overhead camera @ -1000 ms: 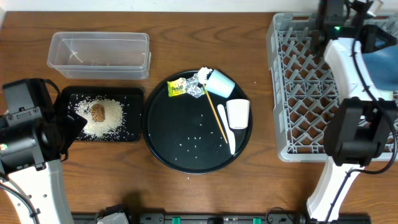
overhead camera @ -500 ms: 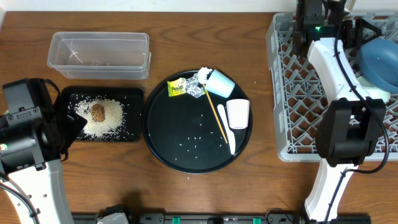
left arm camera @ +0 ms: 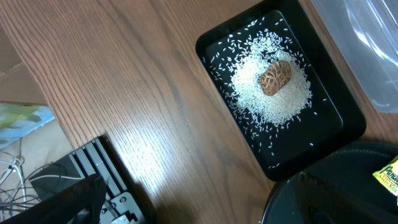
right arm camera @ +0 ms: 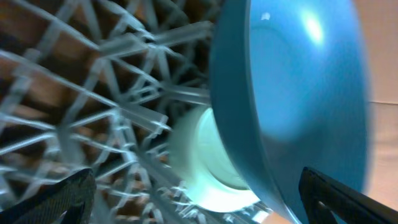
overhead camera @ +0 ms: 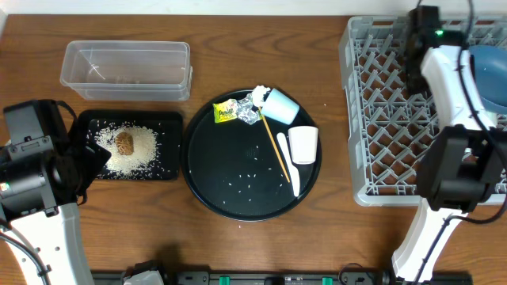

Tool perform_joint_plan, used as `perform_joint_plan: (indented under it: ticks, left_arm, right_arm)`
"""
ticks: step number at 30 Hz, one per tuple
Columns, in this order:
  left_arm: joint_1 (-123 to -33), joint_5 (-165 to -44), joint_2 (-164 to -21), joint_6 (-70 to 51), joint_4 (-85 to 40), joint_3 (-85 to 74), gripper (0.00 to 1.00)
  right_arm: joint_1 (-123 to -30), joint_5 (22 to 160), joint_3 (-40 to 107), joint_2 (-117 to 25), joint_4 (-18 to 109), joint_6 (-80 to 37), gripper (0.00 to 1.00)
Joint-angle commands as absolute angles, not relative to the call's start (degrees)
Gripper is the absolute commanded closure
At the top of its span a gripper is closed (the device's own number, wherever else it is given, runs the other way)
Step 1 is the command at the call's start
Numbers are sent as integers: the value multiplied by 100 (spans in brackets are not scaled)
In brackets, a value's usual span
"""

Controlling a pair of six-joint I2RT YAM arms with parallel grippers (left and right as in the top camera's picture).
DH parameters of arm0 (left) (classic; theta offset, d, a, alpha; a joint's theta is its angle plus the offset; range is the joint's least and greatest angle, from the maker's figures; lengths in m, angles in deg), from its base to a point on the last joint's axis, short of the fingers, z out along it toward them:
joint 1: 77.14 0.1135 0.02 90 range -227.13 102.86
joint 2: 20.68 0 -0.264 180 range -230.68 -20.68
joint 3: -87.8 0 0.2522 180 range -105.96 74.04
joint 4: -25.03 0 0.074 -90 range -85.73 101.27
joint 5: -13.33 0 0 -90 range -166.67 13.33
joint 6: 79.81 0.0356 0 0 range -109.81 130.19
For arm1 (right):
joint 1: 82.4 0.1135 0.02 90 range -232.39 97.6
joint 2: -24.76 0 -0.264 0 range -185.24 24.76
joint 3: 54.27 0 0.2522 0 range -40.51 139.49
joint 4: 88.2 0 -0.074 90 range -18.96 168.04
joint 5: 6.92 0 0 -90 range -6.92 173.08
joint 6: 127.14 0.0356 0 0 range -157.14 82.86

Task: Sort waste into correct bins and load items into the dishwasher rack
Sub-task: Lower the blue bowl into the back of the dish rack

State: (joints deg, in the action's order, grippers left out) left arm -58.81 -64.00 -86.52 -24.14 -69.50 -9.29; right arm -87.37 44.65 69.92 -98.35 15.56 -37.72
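Two bowls: blue bowl, mint bowl are stood in rack.
Right gripper: is opened wide.
Left gripper: is opened wide.

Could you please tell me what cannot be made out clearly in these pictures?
Dark blue bowl: overhead, cut by the frame edge and the right arm.
Mint bowl: right wrist, blurred, mostly behind the dark blue bowl.
Clear tub contents: overhead, too faint to tell.
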Motion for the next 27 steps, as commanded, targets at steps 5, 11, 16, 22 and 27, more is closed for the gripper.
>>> perform_joint_plan:
  ticks: [5,11,16,22,27]
  left_arm:
    - [-5850,-6287,-8652,-2440,-6968,-955,2]
    - [-5850,-6287,-8652,-2438,-6968,-955,2]
    - [-5850,-6287,-8654,-2438,-6968,-955,2]
    - [-5850,-6287,-8654,-2440,-6968,-955,2]
    - [-5850,-6287,-8654,-2438,-6968,-955,2]
  right_arm:
    - [-9165,6104,7506,-9857,1267,-3656,18]
    - [-9526,5951,7499,-9859,1213,-3637,37]
    - [-9668,5887,7499,-9859,1173,-3637,45]
    - [-9692,6067,7499,-9859,1184,-3632,92]
    - [-9690,6231,7514,-9855,1224,-3444,99]
